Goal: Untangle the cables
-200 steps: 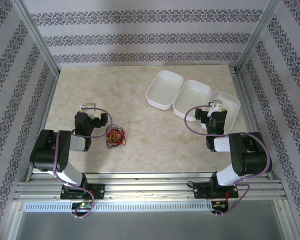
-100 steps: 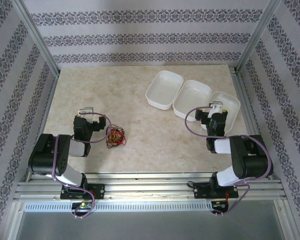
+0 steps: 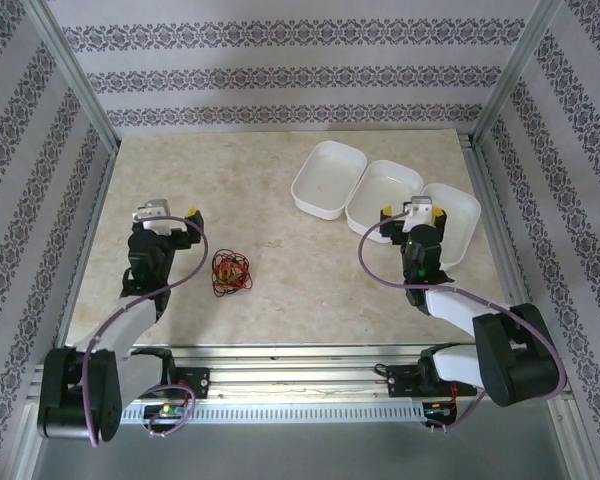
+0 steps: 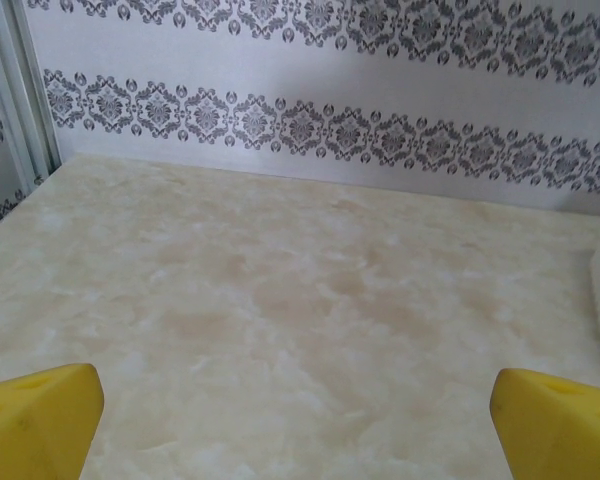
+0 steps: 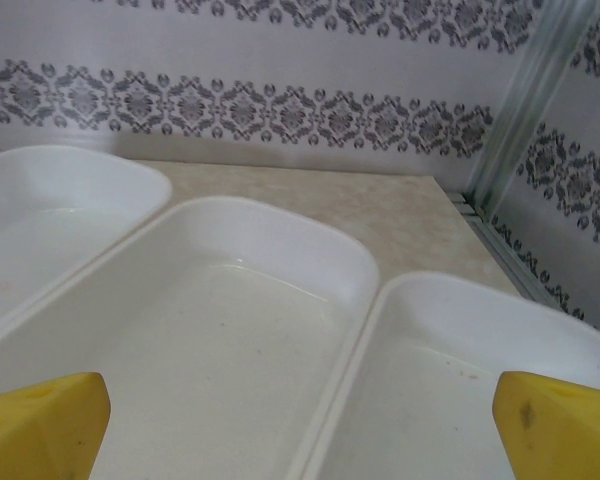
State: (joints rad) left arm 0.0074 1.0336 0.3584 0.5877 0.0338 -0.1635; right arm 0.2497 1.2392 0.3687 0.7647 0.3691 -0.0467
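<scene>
Cables [image 3: 230, 272]: red, black and yellow wound into one small clump, lying on the table [image 3: 280, 300], left of centre and toward the near edge. Not separated yet, so task judged barely started.

Left end effector [image 3: 170, 211]: wide open, holding nothing. Yellow fingertips [image 4: 35, 420] at both bottom corners of the wrist view, table surface between them.

Right end effector [image 3: 412, 211]: also wide open and empty, hovering at the near side of three white trays [image 3: 325, 180], fingertips [image 5: 40, 425] spread above the middle and right ones.

Key relation: clump near the left end effector, off to its right and closer to the arm bases. Fingers aimed at the far wall, so clump behind-right of them, not ahead. Left arm clearly nearer; right one well apart, over by the trays. No real long axis to the clump: roughly round, loops overlapping. Strand ends too small to make out.

Probable next move: pull left wrist back and to the right, drop over the clump, pinch one outer loop rather than the bundle. Risk: catching all three strands and just dragging the knot.
</scene>
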